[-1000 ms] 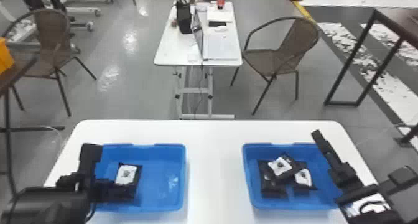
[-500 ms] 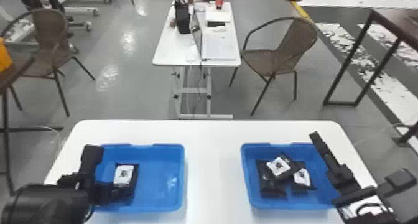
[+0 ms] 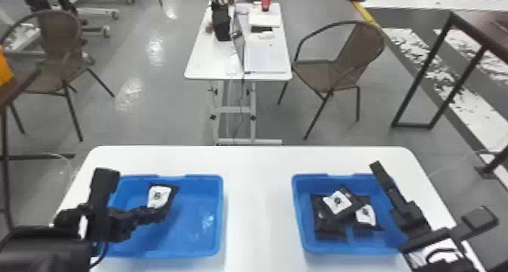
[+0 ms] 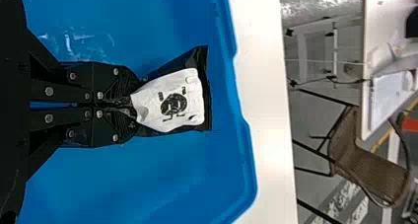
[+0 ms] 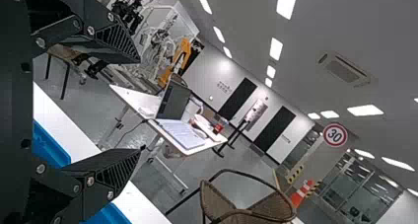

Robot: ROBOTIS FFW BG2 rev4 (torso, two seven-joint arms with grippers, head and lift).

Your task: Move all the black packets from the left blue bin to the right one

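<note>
Black with a white label, the packet [image 3: 158, 195] in the left blue bin [image 3: 196, 239] has shifted toward the far side since the earlier frame. The left hand [image 3: 162, 214] is clamped on its near end — fingers drawn together — and extends over the bin from the left. The right hand [image 3: 434, 190], fingers wide apart, is by the right blue bin [image 3: 334, 248], where more packets [image 3: 338, 202] lie.

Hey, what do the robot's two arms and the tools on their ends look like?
Both the left arm and right arm are black. The left has a rounded, barrel-like section and a dark cable; the right shows a white patch with a black curve across it. The left tool and right tool are black too, with tapered, ribbed fingers and silvery screws.
</note>
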